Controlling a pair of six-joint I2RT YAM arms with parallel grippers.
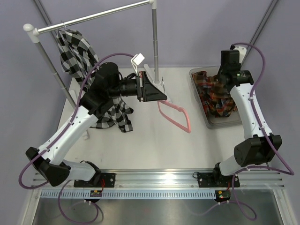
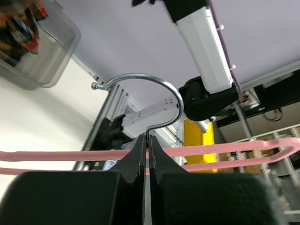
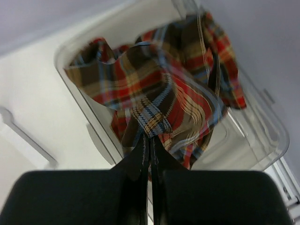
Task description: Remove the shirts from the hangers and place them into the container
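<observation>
My left gripper (image 1: pixel 164 97) (image 2: pixel 148 138) is shut on the thin metal hook (image 2: pixel 154 89) of the bare pink-red hanger (image 1: pixel 176 116) (image 2: pixel 70 154), which dangles above mid-table. My right gripper (image 1: pixel 218 85) (image 3: pixel 151 137) is shut on a fold of the red, orange and dark plaid shirt (image 1: pixel 215 96) (image 3: pixel 159 89). That shirt hangs bunched into the translucent grey container (image 1: pixel 210 123) (image 3: pixel 262 136) at the right. The black-and-white checked shirt (image 1: pixel 75 51) hangs from the rail at the back left and trails onto the table. Its hanger is mostly hidden by the cloth.
The silver rail (image 1: pixel 93 18) crosses the back, with a slanted post (image 1: pixel 51 70) on the left and an upright post (image 1: pixel 153 42) near the left gripper. A small white piece (image 1: pixel 138 59) sits just above that gripper. An aluminium track (image 1: pixel 159 178) runs along the near edge.
</observation>
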